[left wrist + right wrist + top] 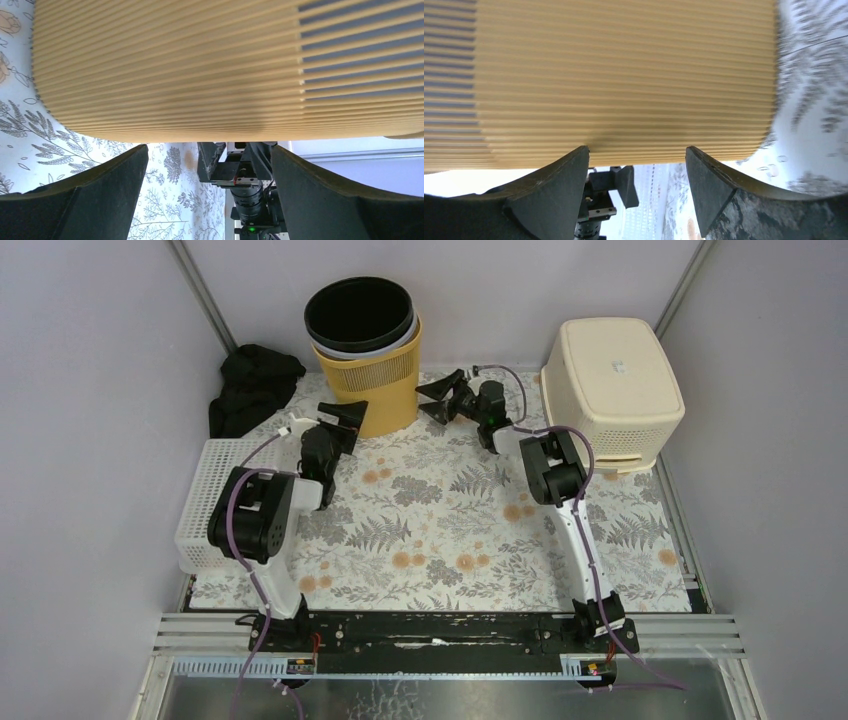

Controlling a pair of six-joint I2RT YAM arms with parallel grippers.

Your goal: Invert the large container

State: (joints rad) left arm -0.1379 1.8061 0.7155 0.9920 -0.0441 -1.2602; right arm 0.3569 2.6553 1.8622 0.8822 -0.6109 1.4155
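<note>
Left wrist view shows the left gripper point(209, 150) with its jaws spread wide and nothing between them, pointed at the ribbed wall of the yellow basket point(175, 65). The right gripper point(636, 152) stands likewise apart and empty against the opposite wall. Whether either set of tips actually touches the slats I cannot tell at this closeness. From above, the basket stands upright at the far middle of the floral table point(450, 520), with a grey bin point(403, 343) and a black bin point(358, 315) nested inside it. The arms flank it left and right. To tip it well, both grippers should probably press in evenly, low on the wall, then roll it over together. The nested bins may slide out or shift the weight as it tilts. The cream tub point(612, 380) sits near, to the right, so the swing needs room.
</note>
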